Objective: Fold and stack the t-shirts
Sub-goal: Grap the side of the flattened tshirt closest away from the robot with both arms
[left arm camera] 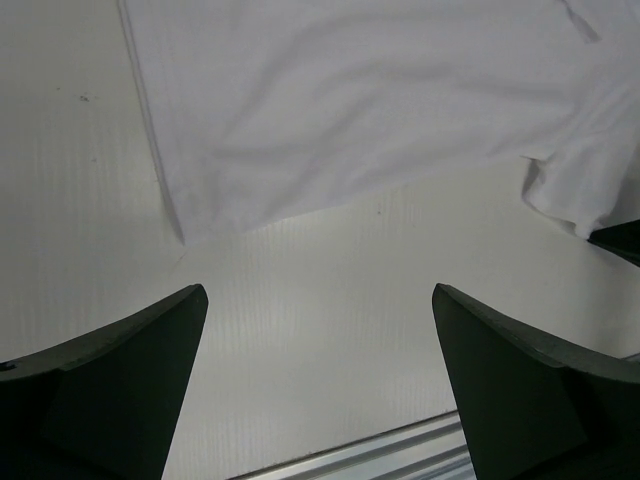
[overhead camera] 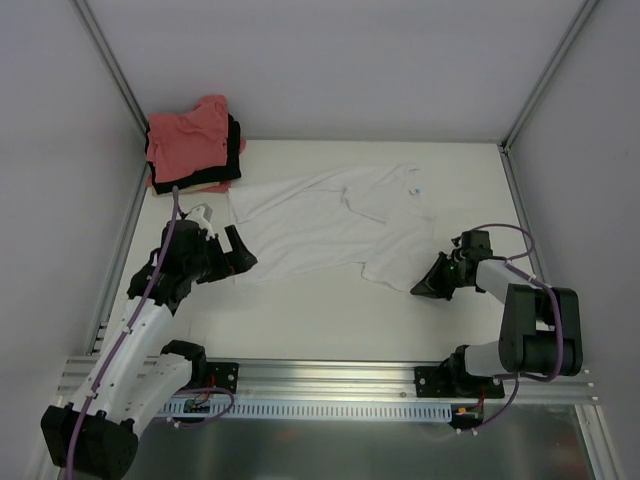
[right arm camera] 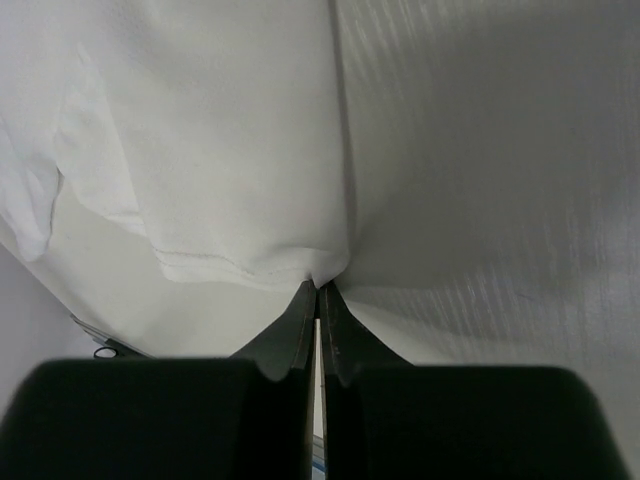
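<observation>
A white t-shirt [overhead camera: 330, 220] lies spread and creased across the back half of the table, its small neck label [overhead camera: 415, 190] to the right. My right gripper [overhead camera: 418, 288] is shut on the white t-shirt's [right arm camera: 220, 150] sleeve corner, the cloth pinched at my right gripper's [right arm camera: 318, 288] tips. My left gripper [overhead camera: 228, 240] is open just off the shirt's near left corner. In the left wrist view that gripper [left arm camera: 318, 295] has only bare table between its fingers, with the shirt [left arm camera: 350, 110] beyond. A folded salmon-pink t-shirt [overhead camera: 190, 140] rests on a black one [overhead camera: 232, 150] in the back left corner.
A metal rail [overhead camera: 330, 385] runs along the table's near edge, also seen in the left wrist view [left arm camera: 400, 450]. White walls with metal posts [overhead camera: 110, 70] close in the table on the left, back and right.
</observation>
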{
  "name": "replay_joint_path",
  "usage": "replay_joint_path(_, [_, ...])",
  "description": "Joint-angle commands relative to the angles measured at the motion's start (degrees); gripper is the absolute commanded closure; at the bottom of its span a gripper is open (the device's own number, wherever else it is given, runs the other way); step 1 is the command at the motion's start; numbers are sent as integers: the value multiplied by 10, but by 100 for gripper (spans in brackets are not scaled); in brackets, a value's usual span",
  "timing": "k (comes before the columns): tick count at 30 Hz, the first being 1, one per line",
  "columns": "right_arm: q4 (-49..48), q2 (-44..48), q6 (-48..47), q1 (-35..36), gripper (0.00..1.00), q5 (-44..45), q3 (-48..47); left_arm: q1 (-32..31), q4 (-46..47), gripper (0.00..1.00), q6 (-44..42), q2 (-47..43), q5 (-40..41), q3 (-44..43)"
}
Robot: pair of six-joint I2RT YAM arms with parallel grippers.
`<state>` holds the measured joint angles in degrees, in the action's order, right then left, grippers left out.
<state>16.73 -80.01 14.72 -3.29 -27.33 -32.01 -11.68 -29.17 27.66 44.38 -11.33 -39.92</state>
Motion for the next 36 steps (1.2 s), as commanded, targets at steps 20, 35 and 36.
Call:
replay_joint_path(20, [68,78,-14,-8,99,5,-39,-4,173,1,42,248,66,108])
replay_joint_path(35, [88,89,-23,-19,100,2,-48,-5,194,100,40,273,54,97])
replay_joint_path(36, [89,88,-22,-19,99,1,-49,-5,192,100,40,272,55,98])
